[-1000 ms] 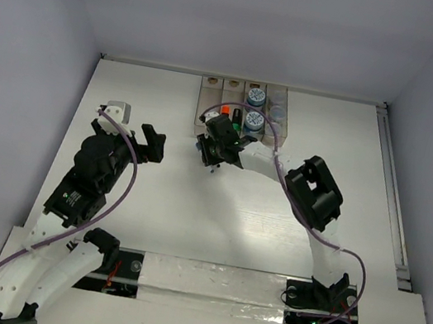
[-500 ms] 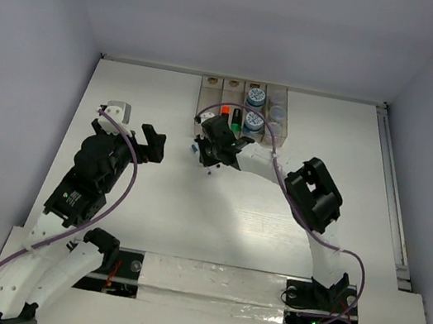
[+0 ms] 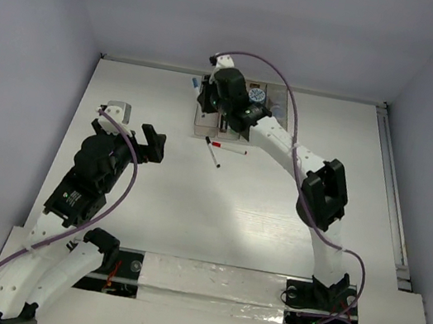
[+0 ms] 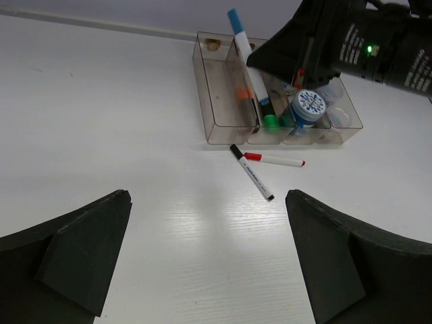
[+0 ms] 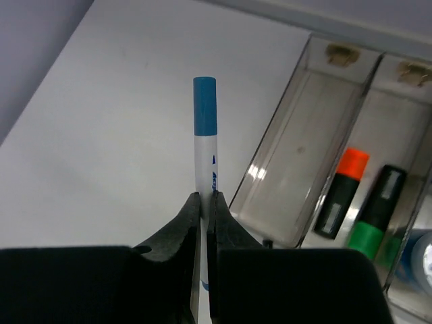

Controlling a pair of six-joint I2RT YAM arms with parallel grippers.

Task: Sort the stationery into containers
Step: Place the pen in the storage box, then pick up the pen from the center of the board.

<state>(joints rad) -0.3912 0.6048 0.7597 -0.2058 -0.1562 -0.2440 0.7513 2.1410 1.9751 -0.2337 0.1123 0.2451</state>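
Observation:
My right gripper (image 5: 204,199) is shut on the blue-capped pen (image 5: 204,142) and holds it in the air above the near-left corner of the clear four-compartment tray (image 4: 219,128); the pen also shows in the left wrist view (image 4: 246,54). The leftmost compartment (image 5: 307,148) looks empty. The orange highlighter (image 5: 345,189) and green highlighter (image 5: 374,212) lie in the second compartment. A patterned-lid tub (image 4: 308,104) sits further right. The black-capped pen (image 4: 251,172) and red-capped pen (image 4: 273,160) lie on the table in front of the tray. My left gripper (image 4: 209,256) is open and empty.
The right arm (image 3: 286,149) reaches diagonally across the table to the tray at the back wall (image 3: 243,104). The left arm (image 3: 98,166) stays at the left side. A rail (image 3: 391,193) runs along the table's right edge.
My right gripper has lifted the blue-capped pen off the table and carried it back, over the tray's left end. The black and red pens stay on the table. The left arm has not moved.

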